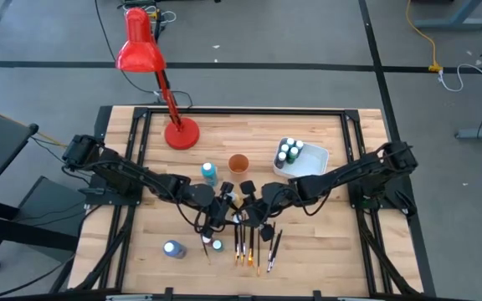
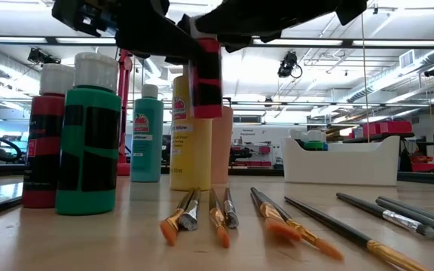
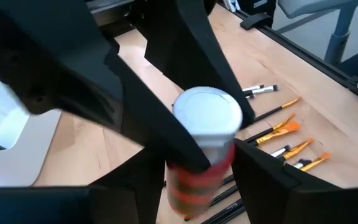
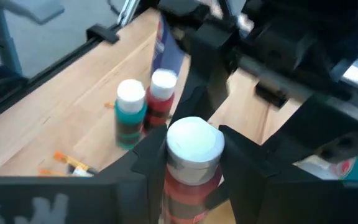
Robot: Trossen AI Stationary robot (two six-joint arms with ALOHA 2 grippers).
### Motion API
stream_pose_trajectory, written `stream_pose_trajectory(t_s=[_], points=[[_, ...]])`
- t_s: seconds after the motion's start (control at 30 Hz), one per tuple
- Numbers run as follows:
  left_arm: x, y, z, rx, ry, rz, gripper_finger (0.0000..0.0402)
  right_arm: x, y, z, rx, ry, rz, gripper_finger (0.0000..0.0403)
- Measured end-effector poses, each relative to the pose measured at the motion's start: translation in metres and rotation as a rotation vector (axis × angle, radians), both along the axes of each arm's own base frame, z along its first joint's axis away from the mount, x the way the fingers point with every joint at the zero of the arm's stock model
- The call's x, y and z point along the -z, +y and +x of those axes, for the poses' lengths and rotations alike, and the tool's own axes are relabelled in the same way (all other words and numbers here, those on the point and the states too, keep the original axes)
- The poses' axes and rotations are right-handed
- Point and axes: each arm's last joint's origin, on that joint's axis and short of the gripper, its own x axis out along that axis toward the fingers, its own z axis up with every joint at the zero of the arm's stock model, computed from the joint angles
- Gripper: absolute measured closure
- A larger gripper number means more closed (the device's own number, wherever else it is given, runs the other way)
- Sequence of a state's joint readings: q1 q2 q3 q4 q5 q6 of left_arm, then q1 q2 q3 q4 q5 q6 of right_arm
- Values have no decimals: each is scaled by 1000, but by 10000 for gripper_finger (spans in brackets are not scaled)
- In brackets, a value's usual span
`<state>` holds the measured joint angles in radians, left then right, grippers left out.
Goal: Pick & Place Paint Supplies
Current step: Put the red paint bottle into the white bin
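A small white-capped red paint bottle [image 4: 191, 168] is hanging above the middle of the wooden table [image 1: 325, 242], over the dark-handled paintbrushes with orange tips [image 2: 277, 218]. The right gripper [image 4: 188, 155] is pinching it between its fingers. The left gripper [image 3: 204, 155] is flanking the same bottle, fingers spread.

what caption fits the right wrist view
Both grippers meet at a white-capped red paint bottle above the wooden table.
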<state>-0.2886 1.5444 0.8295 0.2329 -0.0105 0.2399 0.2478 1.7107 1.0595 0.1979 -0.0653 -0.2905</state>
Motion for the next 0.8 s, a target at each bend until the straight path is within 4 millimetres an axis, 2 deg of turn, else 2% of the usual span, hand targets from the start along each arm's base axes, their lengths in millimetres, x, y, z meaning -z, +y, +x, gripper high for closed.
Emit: stream_pose_trajectory(t_s=[0.2,0.47,0.6,0.8], points=[[-1,0,0,1,1,-6,190,-14,-2,-12,11,41,30,287],[0,0,0,6,2,-3,187,-46,-8,-44,73,137,124,277],[0,0,0,6,3,-2,193,-62,-8,-69,115,171,68,286],[0,0,0,6,2,-2,195,-91,-19,-117,383,146,-100,284]])
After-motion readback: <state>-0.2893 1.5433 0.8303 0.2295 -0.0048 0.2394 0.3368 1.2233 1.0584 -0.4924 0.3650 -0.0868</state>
